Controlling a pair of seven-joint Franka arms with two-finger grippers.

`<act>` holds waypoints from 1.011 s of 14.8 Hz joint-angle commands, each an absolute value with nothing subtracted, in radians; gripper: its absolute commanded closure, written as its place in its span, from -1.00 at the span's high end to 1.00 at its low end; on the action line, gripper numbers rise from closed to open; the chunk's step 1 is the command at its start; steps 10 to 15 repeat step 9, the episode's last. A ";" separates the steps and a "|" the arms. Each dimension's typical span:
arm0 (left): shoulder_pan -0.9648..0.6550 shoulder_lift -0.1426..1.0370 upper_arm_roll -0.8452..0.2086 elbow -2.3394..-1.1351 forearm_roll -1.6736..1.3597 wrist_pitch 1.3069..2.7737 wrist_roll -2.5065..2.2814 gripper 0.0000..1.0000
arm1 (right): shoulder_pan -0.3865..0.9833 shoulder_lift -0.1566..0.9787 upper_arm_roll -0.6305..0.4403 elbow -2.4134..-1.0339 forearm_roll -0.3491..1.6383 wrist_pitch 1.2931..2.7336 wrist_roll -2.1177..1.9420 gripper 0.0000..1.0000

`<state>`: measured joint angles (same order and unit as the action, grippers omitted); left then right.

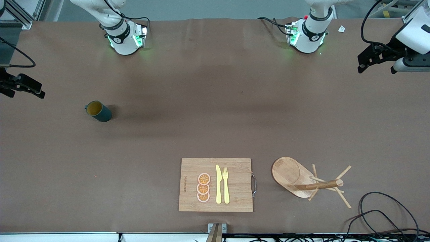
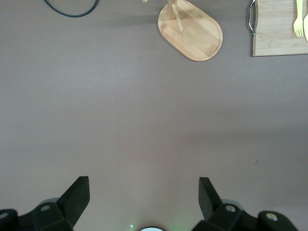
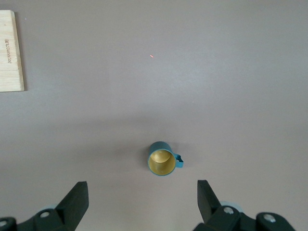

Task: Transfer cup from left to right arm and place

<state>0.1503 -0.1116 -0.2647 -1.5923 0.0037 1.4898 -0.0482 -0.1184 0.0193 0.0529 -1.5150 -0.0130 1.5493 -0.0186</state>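
Nearest the front camera, a bamboo cutting board [image 1: 235, 185] is seen lying flat on the brown table [image 1: 215, 101], with a metal handle on the edge toward the left arm's end. Three orange slices [image 1: 203, 187] are laid in a row on it, and a yellow knife [image 1: 218, 184] and a yellow fork [image 1: 225, 185] are placed side by side just beside them. Toward the left arm's end from the board, a wooden mug tree [image 1: 310, 181] with an oval base and slanted pegs is observed; a loop of black cable [image 1: 386, 211] is noted near it.

The cup [image 1: 98, 111] is found upright on the table toward the right arm's end, well apart from the board and farther from the front camera than it. Its yellow inside is visible from above, and its handle is seen in the right wrist view.

The right gripper [image 3: 143, 204] is held in the air over the table near the cup, fingers spread wide, nothing between them. The left gripper [image 2: 144, 199] is held over bare table at the left arm's end, fingers likewise spread wide and empty.
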 commanded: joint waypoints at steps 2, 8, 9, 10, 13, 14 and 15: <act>0.156 -0.121 -0.268 -1.586 0.012 1.465 -0.025 1.00 | -0.135 0.023 0.061 -1.470 0.003 1.520 -0.025 1.00; 0.155 -0.112 -0.272 -1.549 0.005 1.465 -0.028 1.00 | -0.132 0.023 0.067 -1.470 0.003 1.520 -0.020 1.00; 0.153 -0.110 -0.272 -1.549 0.005 1.465 -0.026 1.00 | -0.130 0.023 0.067 -1.470 0.003 1.519 -0.020 1.00; 0.153 -0.110 -0.272 -1.549 0.005 1.465 -0.026 1.00 | -0.130 0.023 0.067 -1.470 0.003 1.519 -0.020 1.00; 0.153 -0.110 -0.272 -1.549 0.005 1.465 -0.026 1.00 | -0.130 0.023 0.067 -1.470 0.003 1.519 -0.020 1.00; 0.153 -0.110 -0.272 -1.549 0.005 1.465 -0.026 1.00 | -0.130 0.023 0.067 -1.470 0.003 1.519 -0.020 1.00; 0.153 -0.110 -0.272 -1.549 0.005 1.465 -0.026 1.00 | -0.130 0.023 0.067 -1.470 0.003 1.519 -0.020 1.00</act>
